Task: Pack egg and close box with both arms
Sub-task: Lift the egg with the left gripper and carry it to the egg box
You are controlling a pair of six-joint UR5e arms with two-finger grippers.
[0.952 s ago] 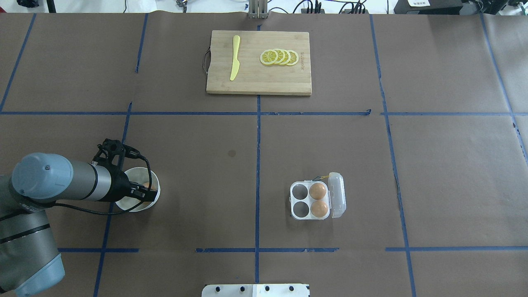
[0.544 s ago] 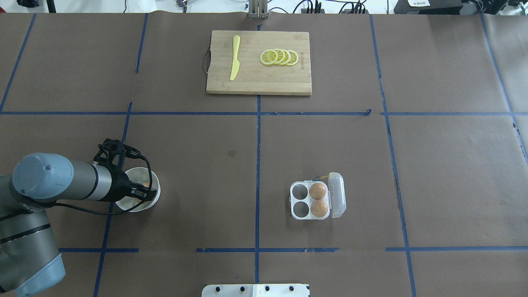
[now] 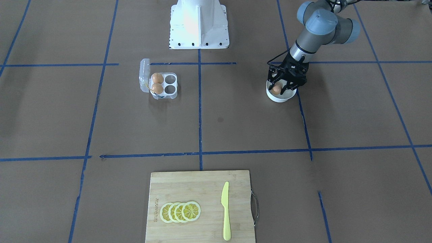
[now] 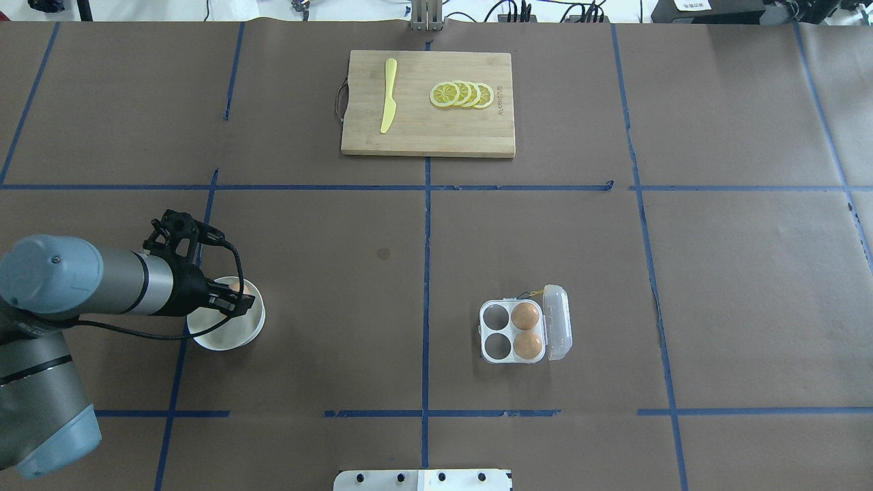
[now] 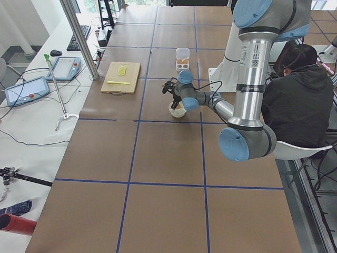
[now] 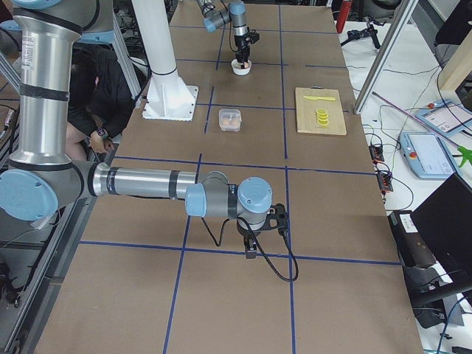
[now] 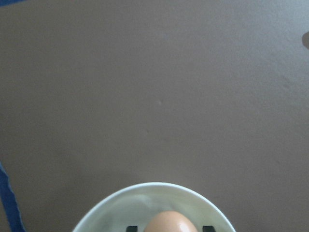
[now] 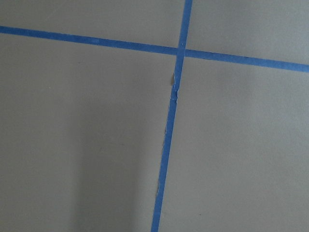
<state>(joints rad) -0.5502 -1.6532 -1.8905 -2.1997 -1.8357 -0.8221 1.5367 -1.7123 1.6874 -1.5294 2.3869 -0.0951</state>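
Observation:
My left gripper (image 4: 234,294) is shut on the orange-brown egg (image 3: 276,88) and holds it inside the white bowl (image 4: 228,331). The left wrist view shows the egg (image 7: 169,222) inside the bowl's rim (image 7: 154,186). The clear box (image 4: 492,358) sits open right of centre, its lid (image 4: 557,320) folded out to the right. Two brown eggs (image 4: 526,316) fill its right cells and the two left cells are empty. My right gripper (image 6: 250,249) shows clearly only in the exterior right view, low over the bare table, and I cannot tell if it is open or shut.
A wooden cutting board (image 4: 423,133) at the far middle carries a yellow knife (image 4: 388,95) and lemon slices (image 4: 462,94). The white pedestal base (image 3: 199,23) stands at the robot's side. A seated person (image 5: 297,95) is beside the table.
My left gripper has risen a little inside the bowl with the egg in it and shifted slightly away from the robot. The box and its eggs have not moved.

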